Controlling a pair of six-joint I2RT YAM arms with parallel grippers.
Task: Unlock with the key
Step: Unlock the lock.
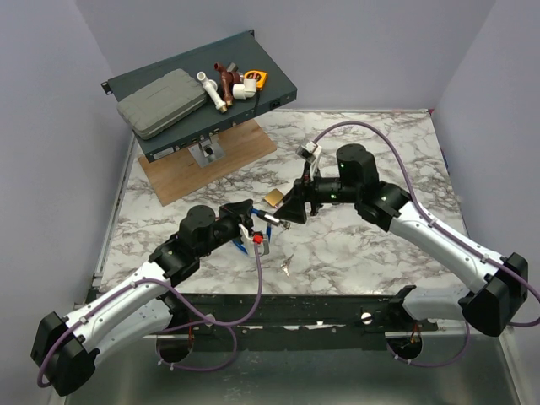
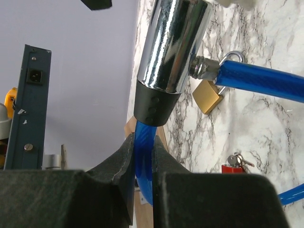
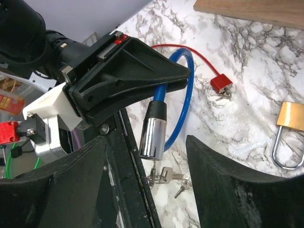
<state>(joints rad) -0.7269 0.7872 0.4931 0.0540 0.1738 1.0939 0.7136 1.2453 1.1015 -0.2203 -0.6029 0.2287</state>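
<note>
The key (image 3: 160, 176) shows in a small bunch just below the chrome lock barrel (image 3: 153, 137); we cannot tell whether it sits in the keyhole. We see it between the wide-spread fingers of the right gripper (image 3: 145, 147), touching neither. The left gripper (image 2: 142, 156) pinches the blue cable (image 2: 142, 137) above the barrel. The brass padlock (image 3: 290, 116) lies apart on the marble table (image 1: 380, 143).

I'm counting two arms, the left arm (image 1: 135, 291) and the right arm (image 1: 430, 228), one blue cable lock (image 3: 153, 137), two padlocks, the brass padlock (image 3: 290, 116) and the red padlock (image 3: 221, 84), and at least two sets of keys (image 3: 164, 176), too small for counting singly.
</note>
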